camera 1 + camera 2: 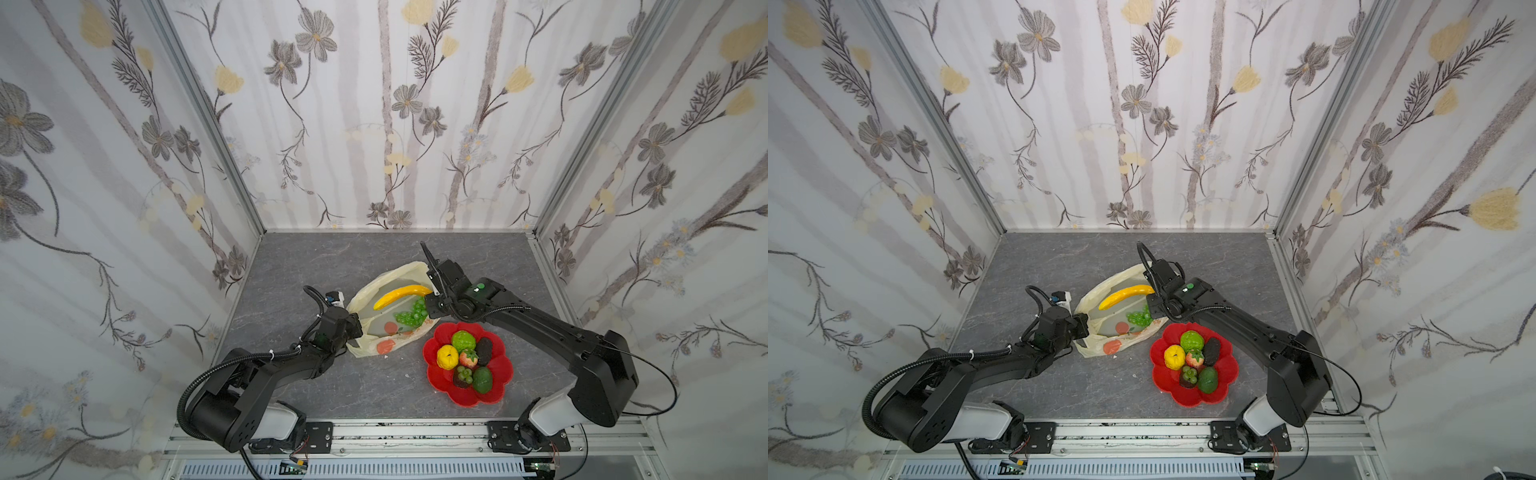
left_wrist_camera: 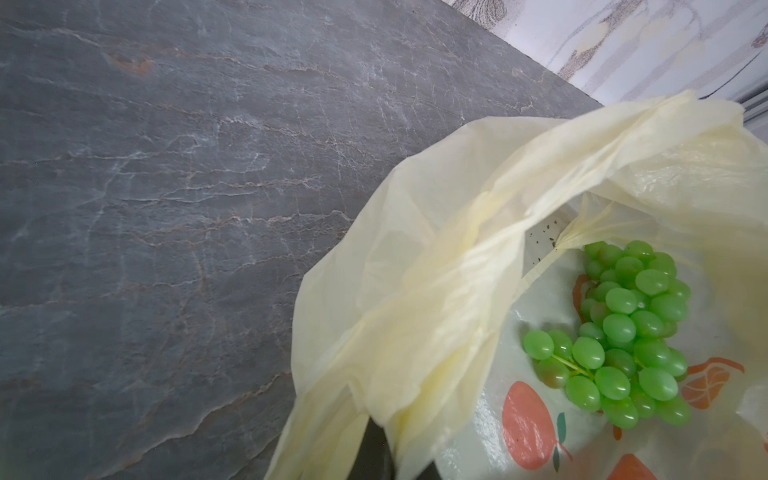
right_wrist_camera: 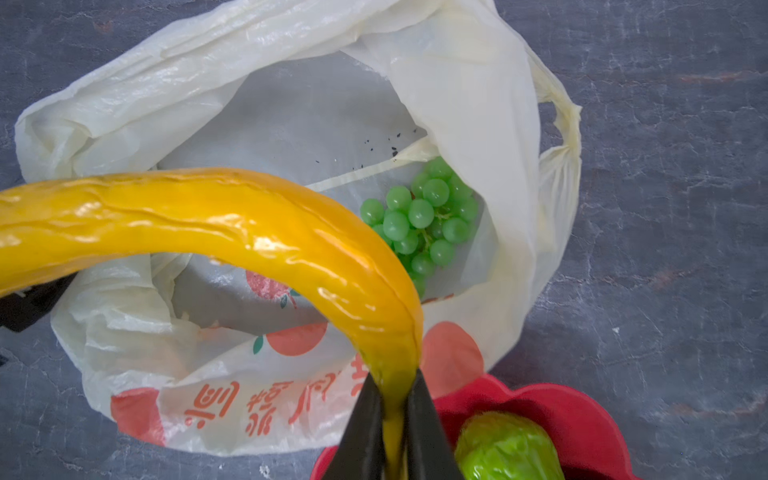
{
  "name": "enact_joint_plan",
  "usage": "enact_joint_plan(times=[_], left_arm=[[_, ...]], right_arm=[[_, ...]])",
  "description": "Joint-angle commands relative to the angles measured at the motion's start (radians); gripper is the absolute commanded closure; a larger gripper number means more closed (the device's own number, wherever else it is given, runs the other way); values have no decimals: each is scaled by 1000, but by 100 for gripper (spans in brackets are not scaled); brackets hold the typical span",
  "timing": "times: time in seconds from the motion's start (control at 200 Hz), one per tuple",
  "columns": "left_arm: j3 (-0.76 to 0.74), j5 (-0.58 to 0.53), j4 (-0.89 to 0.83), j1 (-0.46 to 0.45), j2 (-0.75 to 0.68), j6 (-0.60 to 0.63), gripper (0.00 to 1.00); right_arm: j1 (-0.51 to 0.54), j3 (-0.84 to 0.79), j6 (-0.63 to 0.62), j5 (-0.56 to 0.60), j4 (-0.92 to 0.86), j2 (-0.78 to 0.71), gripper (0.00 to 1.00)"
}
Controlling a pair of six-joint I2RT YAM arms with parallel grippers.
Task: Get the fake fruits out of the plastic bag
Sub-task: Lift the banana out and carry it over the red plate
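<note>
Banana hangs over the open plastic bag, its right end pinched by the right gripper, jaws closed on it. A grape bunch lies inside, below. The left gripper clamps the bag's left rim; the red dish sits near-right.

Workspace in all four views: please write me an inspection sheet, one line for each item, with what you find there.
Surface: grey marbled table.
Job's things: plastic bag lies open; green grape bunch inside it; banana held over the bag's mouth; lemon, strawberry, avocado and more fruits in the red dish beside the bag.
Clutter: white crumb near the dish; dark specks inside the bag.
Grippers: left gripper shut on the bag's rim; right gripper shut on the banana's end.
Cables: black hose along the left arm, thin cable loop behind the right arm; neither touches the bag.
Surroundings: flowered walls on three sides; aluminium rail in front.
</note>
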Motion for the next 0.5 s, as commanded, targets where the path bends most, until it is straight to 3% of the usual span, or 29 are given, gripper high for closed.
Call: enact_joint_plan(times=[0.0,0.495], left_arm=[[8,7,14,3,0,-6,100],[1,31,13,2,-18,-21,100]], right_arm=[[3,-46,62,49,-64,-64,88],[-73,-309,322,191,-178,-419,89]])
